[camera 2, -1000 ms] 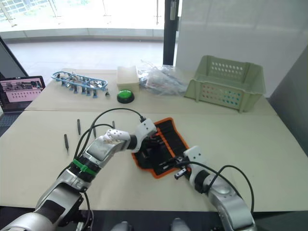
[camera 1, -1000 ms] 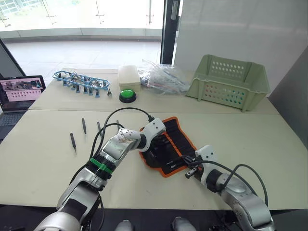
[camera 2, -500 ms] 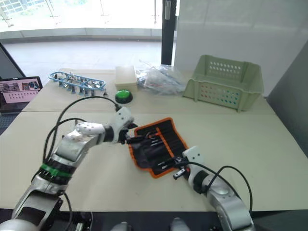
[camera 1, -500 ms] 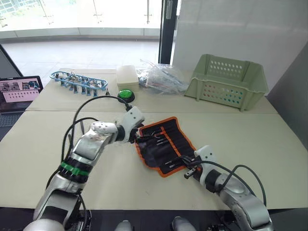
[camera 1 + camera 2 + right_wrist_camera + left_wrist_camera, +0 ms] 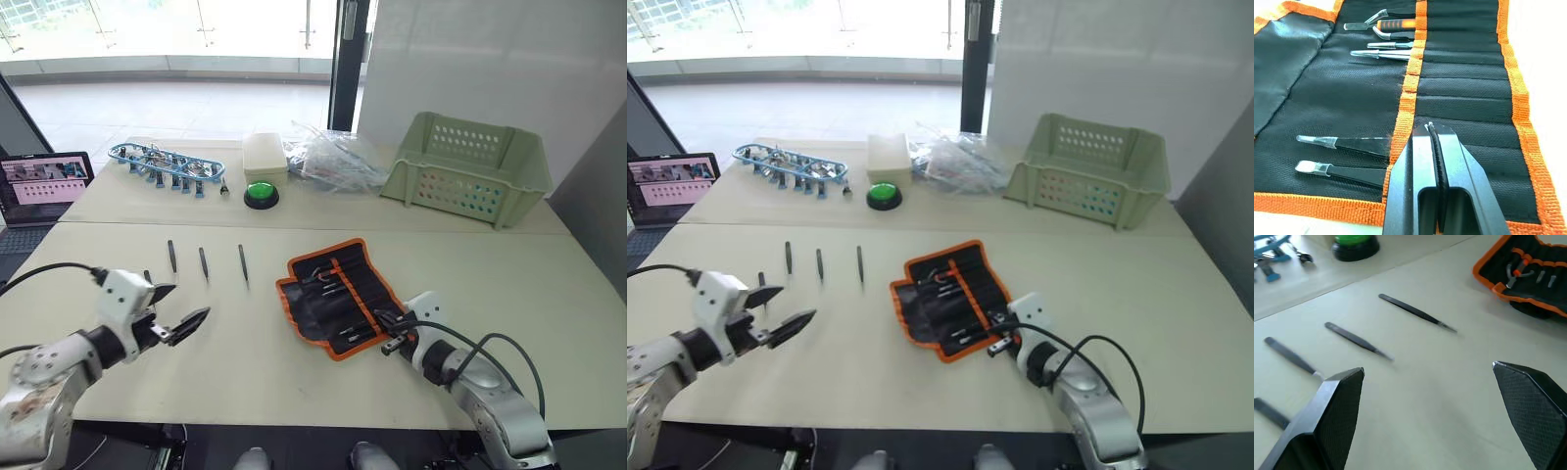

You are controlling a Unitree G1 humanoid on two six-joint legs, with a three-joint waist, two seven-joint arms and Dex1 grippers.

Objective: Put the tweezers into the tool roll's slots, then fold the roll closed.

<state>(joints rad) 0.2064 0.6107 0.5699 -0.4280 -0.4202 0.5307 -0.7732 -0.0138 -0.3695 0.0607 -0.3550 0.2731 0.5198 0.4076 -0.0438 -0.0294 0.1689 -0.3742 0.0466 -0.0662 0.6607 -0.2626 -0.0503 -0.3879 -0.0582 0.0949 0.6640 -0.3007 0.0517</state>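
Left wrist view: four tweezers [image 5: 1418,313] are seen on the tabletop [image 5: 1440,396] beyond the spread left tool [image 5: 1437,418]; one tool roll [image 5: 338,294] lies open under the pressed-together right tool [image 5: 1432,134]

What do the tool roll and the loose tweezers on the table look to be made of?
Tool roll: apparently woven synthetic fabric, matte black, with a visible weave and fraying orange webbing trim. Loose tweezers: thin, rigid, dark strips with a slight sheen, likely coated metal, though the look leaves that open.
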